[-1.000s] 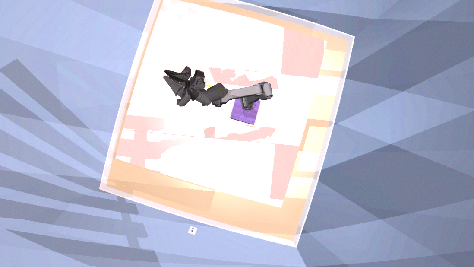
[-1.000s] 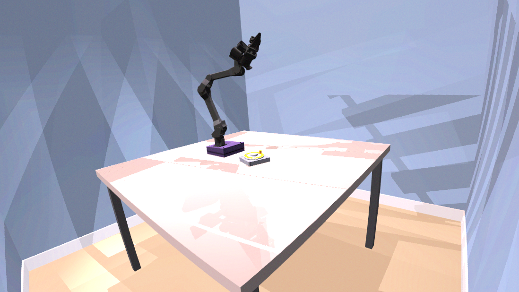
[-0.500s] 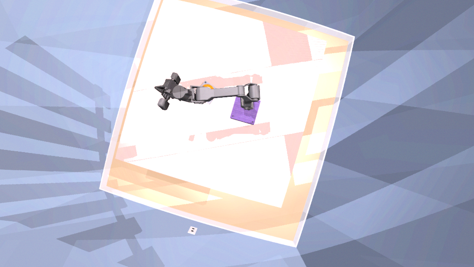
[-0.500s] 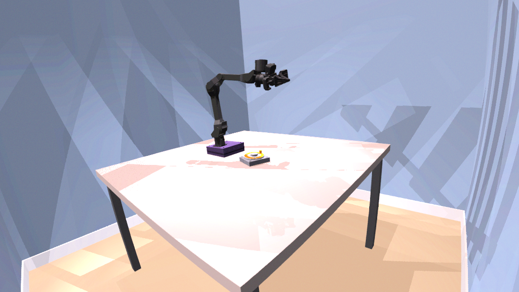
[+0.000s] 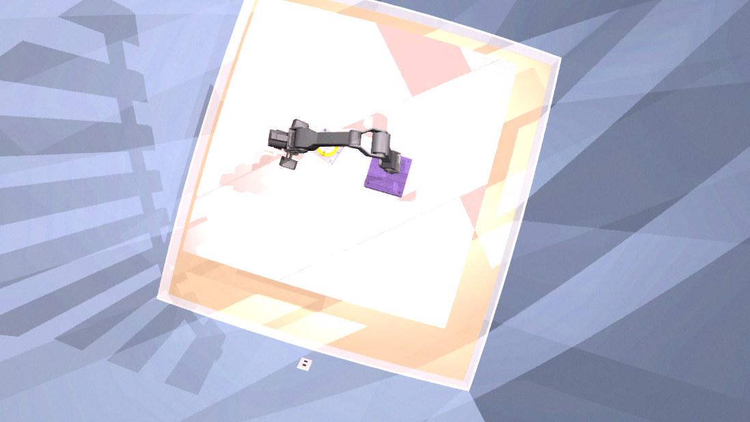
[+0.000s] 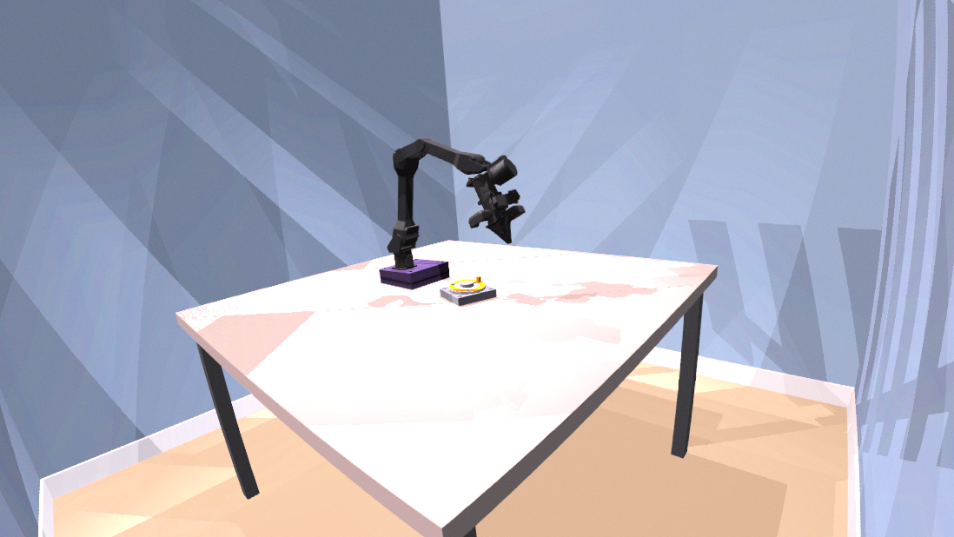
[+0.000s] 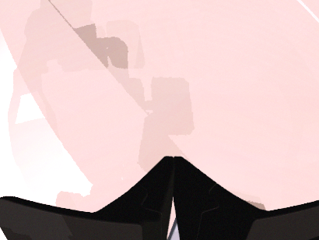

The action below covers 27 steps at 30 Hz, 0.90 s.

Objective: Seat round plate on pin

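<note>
Pincer [image 6: 501, 233] pressed together on nothing, hanging high in the air above and a little beyond the grey base [image 6: 467, 293], fingertips pointing down, well apart from everything on the desk [image 6: 427, 373]. Round plate [image 6: 467, 286], yellow-rimmed, resting on that base just beside the arm's purple mount [image 6: 413, 272], with the orange tab [image 6: 478, 277] standing up at the rim on the side away from the mount. In the top view, only a sliver of yellow plate [image 5: 326, 152] peeking out beneath the forearm; in the wrist view, black fingers meeting along a thin seam, with a scrap of pale grey just visible between them at the bottom edge. Pin and hole too small to make out, so no telling from here whether the plate lies flat or rides up; judged against the task, probably not yet seated, since nothing touches the plate. Done so far, at most: approach begun and fingers brought together, likely to serve as a blunt pusher against the tab. Left to do, as a judgement: lower toward the base, set the tips beside the tab, turn the plate about the post until the hole meets the pin and the plate drops, then lift away with no contact.
</note>
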Available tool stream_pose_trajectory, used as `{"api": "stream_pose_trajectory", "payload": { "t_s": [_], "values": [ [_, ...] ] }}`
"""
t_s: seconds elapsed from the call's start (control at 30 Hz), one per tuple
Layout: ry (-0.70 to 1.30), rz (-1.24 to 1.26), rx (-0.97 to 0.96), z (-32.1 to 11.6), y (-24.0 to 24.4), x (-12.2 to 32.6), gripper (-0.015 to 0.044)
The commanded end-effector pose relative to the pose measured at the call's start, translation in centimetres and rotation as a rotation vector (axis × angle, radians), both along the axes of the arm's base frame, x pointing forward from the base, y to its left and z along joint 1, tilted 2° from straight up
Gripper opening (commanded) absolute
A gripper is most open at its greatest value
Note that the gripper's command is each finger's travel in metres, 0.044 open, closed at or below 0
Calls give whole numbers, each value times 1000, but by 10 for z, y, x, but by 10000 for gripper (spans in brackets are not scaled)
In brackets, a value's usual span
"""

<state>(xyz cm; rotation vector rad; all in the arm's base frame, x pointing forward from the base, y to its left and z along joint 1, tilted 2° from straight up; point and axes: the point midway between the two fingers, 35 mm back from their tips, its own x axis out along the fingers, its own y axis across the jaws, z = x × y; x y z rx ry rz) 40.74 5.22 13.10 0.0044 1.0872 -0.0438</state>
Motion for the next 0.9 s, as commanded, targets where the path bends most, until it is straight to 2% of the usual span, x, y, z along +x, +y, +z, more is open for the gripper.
{"api": "stream_pose_trajectory", "payload": {
  "t_s": [0.0, 0.1, 0.4, 0.67, 0.87],
  "values": [
    [329, 23, 13, -46, -16, -47, 0],
    [487, 27, 32, -62, -22, -73, 0],
    [488, 27, 33, -63, -19, -77, 0],
    [488, 27, 33, -106, -20, -76, 0],
    [488, 27, 33, -110, -20, -77, 0]
  ]
}}
